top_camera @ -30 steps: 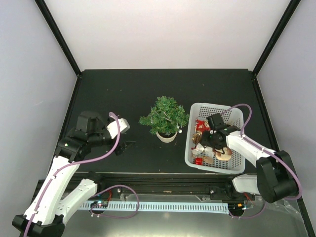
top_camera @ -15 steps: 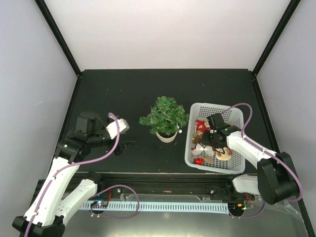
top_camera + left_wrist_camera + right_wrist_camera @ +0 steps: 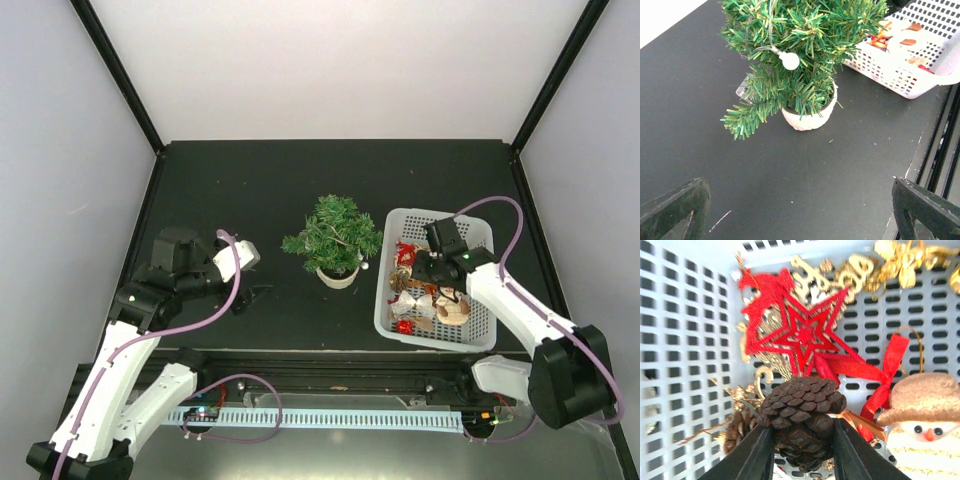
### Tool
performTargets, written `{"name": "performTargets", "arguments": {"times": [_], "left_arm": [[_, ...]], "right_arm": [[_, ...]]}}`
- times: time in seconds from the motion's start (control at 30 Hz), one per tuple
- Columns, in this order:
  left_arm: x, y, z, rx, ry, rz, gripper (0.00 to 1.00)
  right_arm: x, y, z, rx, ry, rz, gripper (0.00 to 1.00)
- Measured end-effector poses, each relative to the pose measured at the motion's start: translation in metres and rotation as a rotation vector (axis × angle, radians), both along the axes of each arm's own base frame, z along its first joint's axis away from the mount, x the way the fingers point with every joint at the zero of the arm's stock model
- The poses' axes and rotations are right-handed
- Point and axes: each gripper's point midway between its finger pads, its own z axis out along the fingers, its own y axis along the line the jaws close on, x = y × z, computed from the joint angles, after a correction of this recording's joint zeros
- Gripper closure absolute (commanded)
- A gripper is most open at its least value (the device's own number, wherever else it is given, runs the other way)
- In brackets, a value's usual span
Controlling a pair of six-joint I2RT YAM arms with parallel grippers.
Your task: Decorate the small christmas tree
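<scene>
The small christmas tree (image 3: 334,232), dark green in a cream-white pot (image 3: 337,276), stands mid-table; in the left wrist view (image 3: 805,45) it carries a white bead (image 3: 790,61). My right gripper (image 3: 802,440) is shut on a dark brown pine cone (image 3: 802,412) and holds it above the ornaments in the white lattice basket (image 3: 478,232). In the top view the right gripper (image 3: 424,268) is over the basket's left half. My left gripper (image 3: 250,292) is open and empty, well above the table left of the tree; its fingertips (image 3: 675,205) frame bare table.
The basket holds a red star (image 3: 805,335), gold ornaments (image 3: 875,270), a red ribbon (image 3: 885,375), a snowman figure (image 3: 927,420) and a smaller pine cone (image 3: 737,430). The table's front rail (image 3: 330,365) runs below the tree and basket.
My right gripper has lifted and drawn slightly back over the basket, with the pine cone in it. My left arm has barely moved.
</scene>
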Motion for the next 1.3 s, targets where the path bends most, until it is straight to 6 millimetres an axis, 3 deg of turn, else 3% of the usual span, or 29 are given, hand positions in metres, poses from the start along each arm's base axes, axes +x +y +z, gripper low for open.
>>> {"name": "performTargets", "arguments": {"times": [0.4, 0.77, 0.93, 1.13, 1.3], "left_arm": [[-0.002, 0.001, -0.001, -0.021, 0.005, 0.007, 0.01], [-0.002, 0.001, -0.001, -0.029, 0.011, 0.011, 0.01], [-0.003, 0.002, -0.002, -0.03, 0.01, 0.012, 0.01], [-0.002, 0.003, -0.004, -0.031, 0.016, 0.021, 0.01], [-0.001, 0.005, -0.003, -0.034, 0.015, 0.032, 0.01]], "right_arm": [[-0.001, 0.001, 0.059, 0.046, -0.165, 0.041, 0.65], [-0.029, 0.051, 0.165, 0.39, -0.49, 0.31, 0.62], [-0.022, 0.074, 0.201, 0.454, -0.518, 0.405, 0.62], [-0.019, 0.109, 0.218, 0.483, -0.498, 0.516, 0.62], [-0.017, 0.124, 0.228, 0.495, -0.498, 0.555, 0.62]]}}
